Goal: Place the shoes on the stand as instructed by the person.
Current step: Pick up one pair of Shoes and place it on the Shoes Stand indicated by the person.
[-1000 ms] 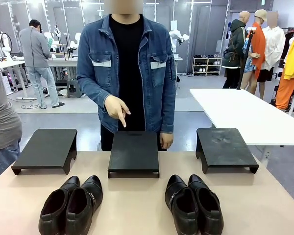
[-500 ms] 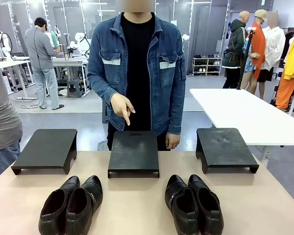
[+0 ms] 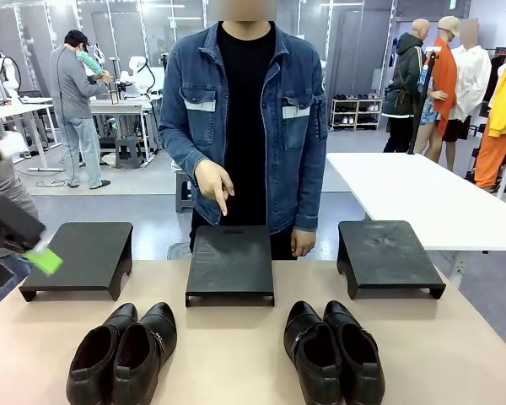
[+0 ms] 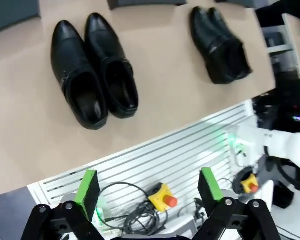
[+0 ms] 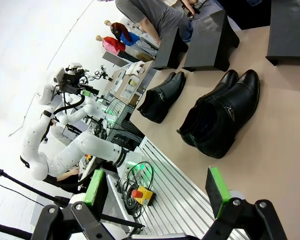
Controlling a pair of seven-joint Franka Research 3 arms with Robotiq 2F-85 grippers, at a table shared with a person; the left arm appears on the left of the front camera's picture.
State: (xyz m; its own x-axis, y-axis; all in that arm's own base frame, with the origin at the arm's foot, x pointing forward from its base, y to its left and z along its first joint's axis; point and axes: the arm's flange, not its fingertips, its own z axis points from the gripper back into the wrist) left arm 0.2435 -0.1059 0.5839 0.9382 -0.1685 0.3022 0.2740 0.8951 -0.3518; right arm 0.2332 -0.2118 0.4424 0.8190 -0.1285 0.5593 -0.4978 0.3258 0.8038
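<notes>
Where beige table (image 3: pixel 236 354) bears shoes (image 3: pixel 122 354), grey floor (image 3: pixel 135 215) beyond.

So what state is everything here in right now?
Left pair of shoes: on the table, side by side.
Right pair of shoes: same.
Left stand: no shoes yet.
Middle stand: no shoes yet; person's hand points at it.
Right stand: no shoes yet.
Left end effector: open, empty.
Right end effector: open, empty.

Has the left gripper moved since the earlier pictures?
Yes. The left gripper has come in from the picture's left edge, toward the left stand.
</notes>
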